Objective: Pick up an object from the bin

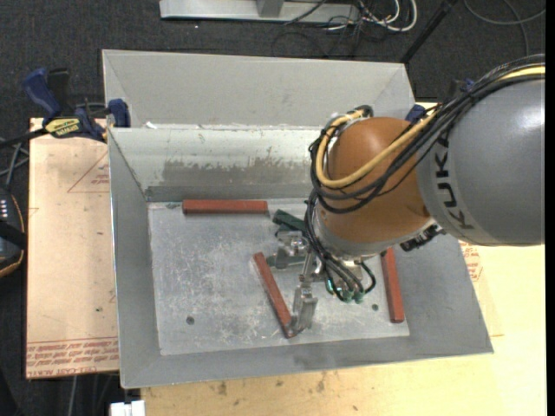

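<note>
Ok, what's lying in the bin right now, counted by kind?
Long flat reddish-brown sticks: 3 (back-wall stick, diagonal middle stick, right-side stick)
Dark green piece at the arm's edge: 1, kind unclear
Total: 4

The arm is running off the right edge; its cover is hiding the top of the right bar (red).

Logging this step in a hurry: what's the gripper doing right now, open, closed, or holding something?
Gripper: open or closed cannot be told; it is down at the front end of the slanted red-brown stick in mid bin.
</note>
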Tool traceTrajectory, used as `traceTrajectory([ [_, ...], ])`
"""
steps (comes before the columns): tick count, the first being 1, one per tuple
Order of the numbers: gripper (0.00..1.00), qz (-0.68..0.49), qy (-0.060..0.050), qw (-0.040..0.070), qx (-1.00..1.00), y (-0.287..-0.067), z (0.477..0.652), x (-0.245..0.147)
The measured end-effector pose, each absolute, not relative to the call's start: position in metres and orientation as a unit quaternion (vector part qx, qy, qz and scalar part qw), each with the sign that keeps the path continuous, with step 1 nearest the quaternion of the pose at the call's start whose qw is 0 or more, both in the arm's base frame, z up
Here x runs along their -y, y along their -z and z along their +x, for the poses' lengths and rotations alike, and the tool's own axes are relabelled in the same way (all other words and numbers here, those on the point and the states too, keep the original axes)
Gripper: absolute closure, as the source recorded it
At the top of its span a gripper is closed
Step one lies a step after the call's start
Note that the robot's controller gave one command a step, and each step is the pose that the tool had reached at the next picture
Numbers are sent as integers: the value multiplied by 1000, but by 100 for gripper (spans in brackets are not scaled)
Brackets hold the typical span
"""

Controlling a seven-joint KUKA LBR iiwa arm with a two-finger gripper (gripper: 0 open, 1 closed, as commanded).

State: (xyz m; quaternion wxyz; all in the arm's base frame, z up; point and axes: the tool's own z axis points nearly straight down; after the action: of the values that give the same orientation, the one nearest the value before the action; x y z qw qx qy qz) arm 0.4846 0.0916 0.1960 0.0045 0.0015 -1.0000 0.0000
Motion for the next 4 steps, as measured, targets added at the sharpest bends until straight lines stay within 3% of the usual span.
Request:
traceTrajectory([
  [1, 0, 0, 0, 0, 1000, -200, 486, -91],
  [2, 0, 65, 1, -4, 998, -173, 488, -83],
  [3, 0, 218, 0, -2, 976, -111, 516, -44],
  [4, 0, 202, 0, 2, 979, -94, 511, -38],
])
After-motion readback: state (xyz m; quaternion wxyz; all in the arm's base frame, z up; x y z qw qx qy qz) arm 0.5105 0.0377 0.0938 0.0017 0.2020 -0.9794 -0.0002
